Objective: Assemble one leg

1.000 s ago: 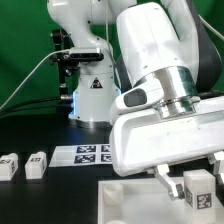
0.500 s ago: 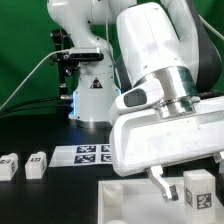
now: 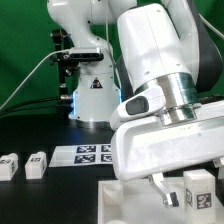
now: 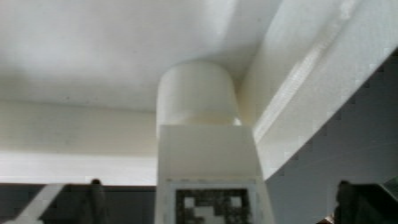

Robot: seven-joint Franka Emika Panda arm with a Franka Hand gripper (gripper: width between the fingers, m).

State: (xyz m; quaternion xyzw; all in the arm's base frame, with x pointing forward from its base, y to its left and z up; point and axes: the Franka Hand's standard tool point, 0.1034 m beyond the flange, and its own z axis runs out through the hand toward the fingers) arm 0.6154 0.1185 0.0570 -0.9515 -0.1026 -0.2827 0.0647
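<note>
A white leg point(image 3: 200, 188) with a black-and-white marker on its face stands upright on the large white tray point(image 3: 128, 200) at the exterior view's lower right. My gripper point(image 3: 181, 187) straddles it. One dark finger point(image 3: 158, 184) shows beside the leg; the other is out of frame. In the wrist view the leg point(image 4: 199, 120) rises in the middle of the gripper point(image 4: 214, 196). The fingers point(image 4: 79, 198) stand wide on both sides with gaps to the leg, so the gripper is open. Two more legs point(image 3: 8, 167) point(image 3: 36, 164) lie on the black table at the exterior view's left.
The marker board point(image 3: 90, 153) lies on the table between the loose legs and my hand. The robot's white base point(image 3: 90, 95) stands behind it with cables. A green backdrop closes the rear. My large white hand hides only a little of the tray.
My hand has shifted and turned slightly over the leg, and the visible finger sits a little lower. The leg and the loose legs have stayed where they were.
</note>
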